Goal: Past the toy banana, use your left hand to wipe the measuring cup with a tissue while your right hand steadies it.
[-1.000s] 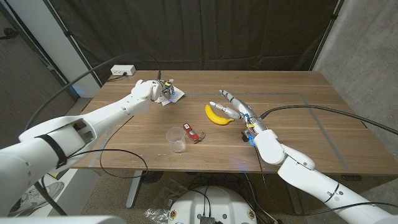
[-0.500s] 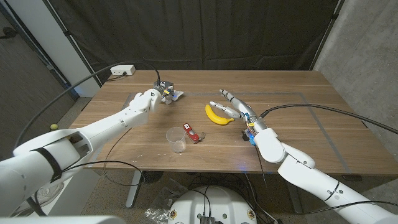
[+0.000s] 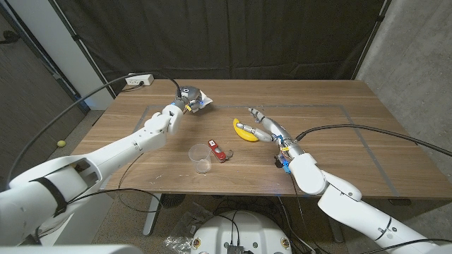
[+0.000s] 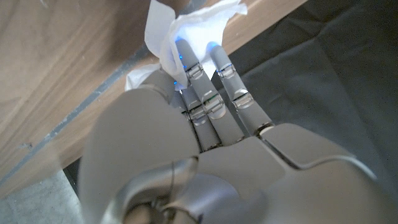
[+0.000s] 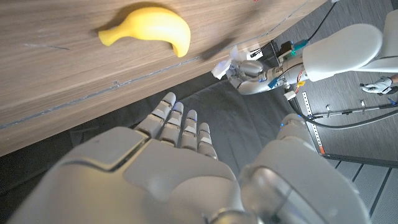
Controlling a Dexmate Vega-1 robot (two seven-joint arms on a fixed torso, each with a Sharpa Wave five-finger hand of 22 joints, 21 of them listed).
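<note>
A clear measuring cup (image 3: 200,157) stands upright near the table's front edge, with neither hand touching it. My left hand (image 3: 182,102) is raised at the back left of the table and grips a white tissue (image 3: 202,104); in the left wrist view the tissue (image 4: 186,28) is bunched at the fingertips (image 4: 205,68). The yellow toy banana (image 3: 244,131) lies right of centre. Just right of it is my right hand (image 3: 266,126), open with fingers spread and nothing in it. The right wrist view shows the banana (image 5: 152,28) beyond my right hand (image 5: 177,134).
A small red and silver object (image 3: 217,152) lies right beside the cup. A white power strip (image 3: 139,81) sits at the table's back left corner. Cables hang over the left and right edges of the wooden table (image 3: 353,134).
My left hand has lifted the tissue off the table and carried it up and to the right. My right hand has edged slightly nearer the banana, fingers still spread.
</note>
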